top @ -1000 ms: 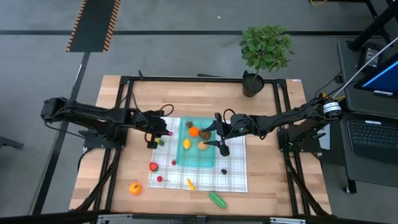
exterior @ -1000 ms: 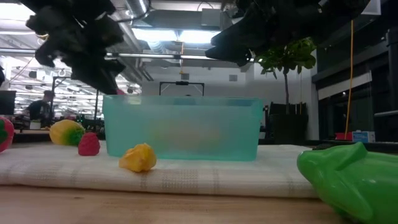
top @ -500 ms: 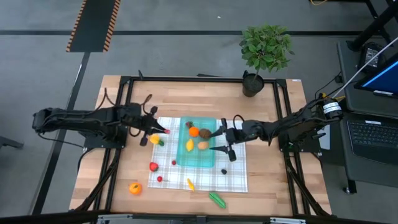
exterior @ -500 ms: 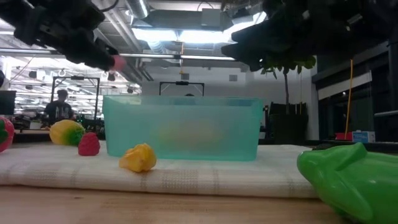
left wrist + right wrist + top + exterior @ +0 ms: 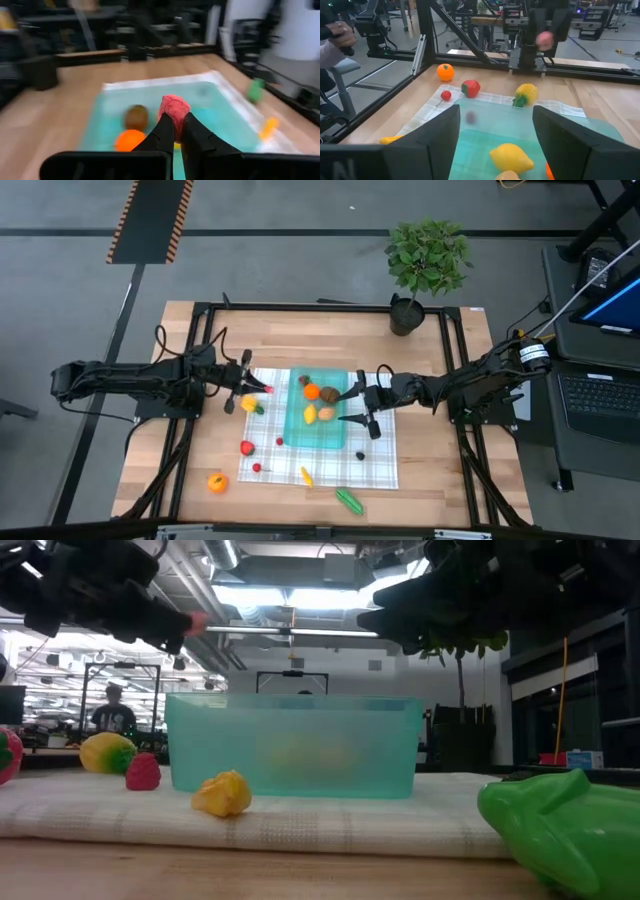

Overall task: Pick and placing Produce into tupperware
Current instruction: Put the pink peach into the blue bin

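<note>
The teal tupperware stands on a checked cloth and holds an orange piece, a lemon, and brown pieces. My left gripper hovers left of the tupperware, above the cloth's left edge, shut on a small red piece. That piece also shows in the low view, the red piece high above the tupperware's rim. My right gripper is open over the tupperware's right edge, and its own wrist view shows the right gripper empty. Loose produce lies on the cloth. My left gripper pinches the small red piece between its two fingertips. The fingers lie nearly level, pointing toward the table's right side and the tupperware. The piece is lifted clear of the cloth and sticks out past the fingertips.
On the cloth lie a yellow piece, a strawberry, a small red piece, a yellow piece, a dark piece and a green piece. An orange sits on bare wood. A potted plant stands at the far edge.
My left gripper has risen higher, carrying the red piece well above the tupperware's rim, and has tipped from slanting down to nearly level. My right gripper has drawn back a little toward the table's right, staying open.
</note>
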Controlling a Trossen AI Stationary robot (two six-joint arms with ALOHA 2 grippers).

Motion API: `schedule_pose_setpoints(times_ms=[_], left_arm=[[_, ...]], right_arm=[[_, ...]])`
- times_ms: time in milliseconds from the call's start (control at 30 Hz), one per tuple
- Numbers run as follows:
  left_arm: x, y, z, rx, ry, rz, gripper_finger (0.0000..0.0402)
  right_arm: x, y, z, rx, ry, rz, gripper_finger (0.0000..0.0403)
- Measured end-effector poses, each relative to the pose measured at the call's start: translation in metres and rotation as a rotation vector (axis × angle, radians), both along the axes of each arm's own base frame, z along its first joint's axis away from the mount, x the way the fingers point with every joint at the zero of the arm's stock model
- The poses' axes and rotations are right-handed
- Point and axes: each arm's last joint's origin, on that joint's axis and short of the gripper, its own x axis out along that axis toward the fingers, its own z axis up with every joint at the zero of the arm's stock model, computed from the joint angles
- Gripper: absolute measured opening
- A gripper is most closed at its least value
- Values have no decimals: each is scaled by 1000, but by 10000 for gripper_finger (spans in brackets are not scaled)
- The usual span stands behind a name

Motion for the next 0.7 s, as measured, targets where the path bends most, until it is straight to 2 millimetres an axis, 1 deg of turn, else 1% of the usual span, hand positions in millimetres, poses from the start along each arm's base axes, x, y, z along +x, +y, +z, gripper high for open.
schedule_pose_setpoints(times_ms=[100,167,433,567,700], left_arm=[[1,4,5,-11,-42,124,7],[1,5,6,-3,-56,156,11],[2,5,7,-6,-68,157,5],[7,6,7,-6,-84,157,8],[15,8,1,-2,-64,156,5]], right_arm=[[0,0,0,1,0,0,251],[0,0,0,1,1,-1,251],[0,0,0,-1,0,0,251],[0,0,0,-1,0,-1,251],[0,0,0,-1,-5,-1,251]])
